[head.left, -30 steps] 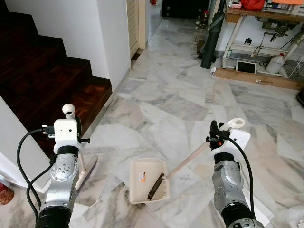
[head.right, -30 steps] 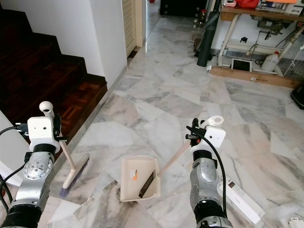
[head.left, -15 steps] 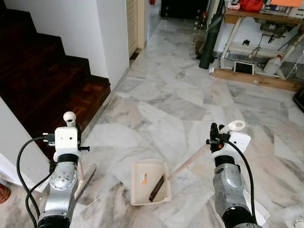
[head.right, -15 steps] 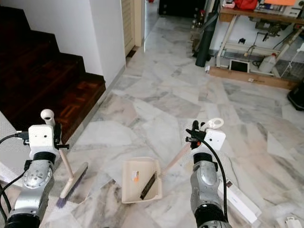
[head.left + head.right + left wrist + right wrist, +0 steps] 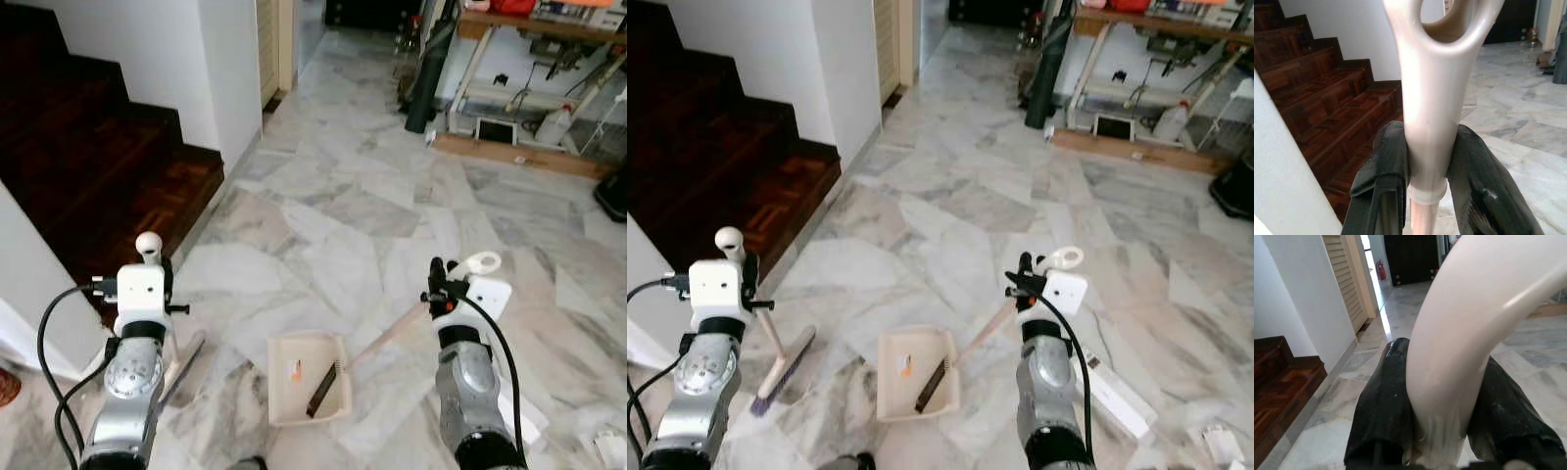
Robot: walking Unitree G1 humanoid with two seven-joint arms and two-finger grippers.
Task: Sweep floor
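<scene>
My left gripper [image 5: 1427, 171] is shut on the pale handle of a broom [image 5: 148, 245], just below its looped top end. The broom stands nearly upright at my left, its bristle head [image 5: 784, 367] on the marble floor beside the stairs. My right gripper [image 5: 1437, 426] is shut on the white looped end of the dustpan's long handle [image 5: 392, 333]. The beige dustpan [image 5: 309, 377] lies flat on the floor between my arms, with a dark comb strip and a small orange speck inside it.
Dark wooden stairs [image 5: 98, 176] and a white wall corner [image 5: 211, 69] stand at my left. A workbench [image 5: 529, 29], a black leaning roll [image 5: 426, 69] and a wooden plank [image 5: 529, 157] are far ahead on the right. A white box [image 5: 1112, 387] lies by my right arm.
The whole view has shifted, so the camera moved; stairs and workbench slid up and away. Both grippers keep their hold, and the broom and dustpan stay in place between the arms.
</scene>
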